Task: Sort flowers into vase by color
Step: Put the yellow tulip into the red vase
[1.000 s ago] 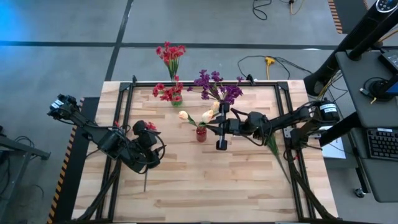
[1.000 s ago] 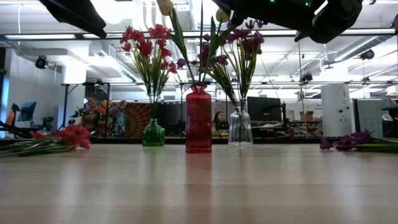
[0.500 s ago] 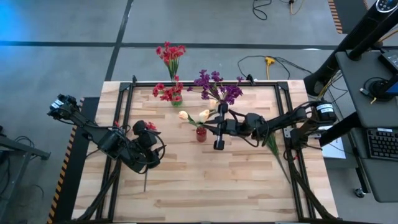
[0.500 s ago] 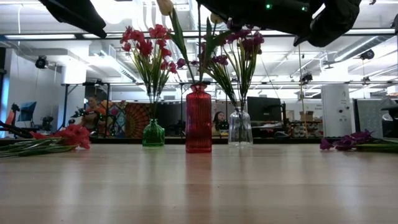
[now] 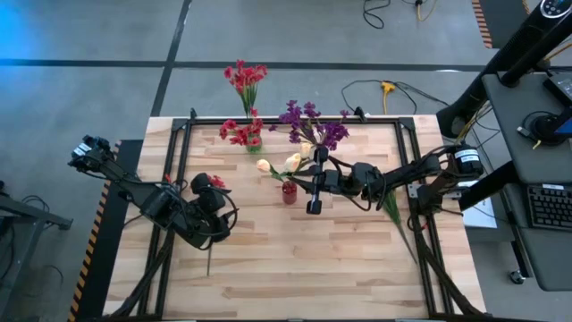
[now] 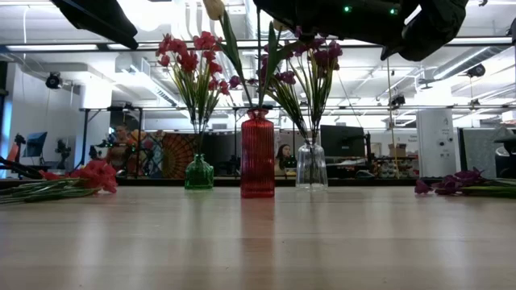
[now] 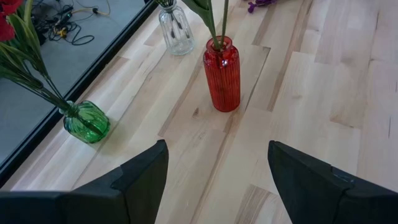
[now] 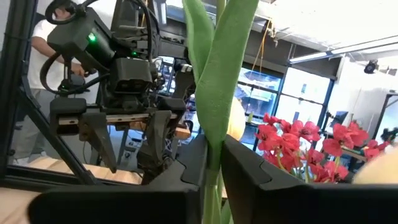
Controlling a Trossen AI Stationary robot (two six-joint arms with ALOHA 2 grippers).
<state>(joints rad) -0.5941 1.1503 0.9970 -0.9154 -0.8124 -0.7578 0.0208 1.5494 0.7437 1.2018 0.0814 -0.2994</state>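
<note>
table (image 7: 311,93): pale wood planks, smooth, matt
red vase (image 7: 222,73): ribbed, glossy glass
green vase (image 7: 87,122): glossy glass
clear vase (image 7: 175,32): transparent glass

The green and clear vases (image 6: 257,155) stand at the table's (image 5: 295,259) rear, the red vase in front of them.

This is a robotics lab or open-plan research workshop, not a home. The wooden table (image 5: 295,259) stands in a black metal frame (image 5: 183,161) on a bare grey concrete floor (image 5: 89,98) crossed by dark lines, with loose cables (image 5: 380,89) trailing at the upper centre of the high view. At the right edge of that view sits a desk with a keyboard (image 5: 547,206) and headphones (image 5: 539,123). The low view looks into a large hall with exposed ceiling ducts and strip lights (image 6: 476,50) at upper right, computer monitors (image 6: 342,141) in mid-frame, and a seated person (image 6: 284,155) at a workstation behind the table. The robot's own left arm shows in the right wrist view.
</note>
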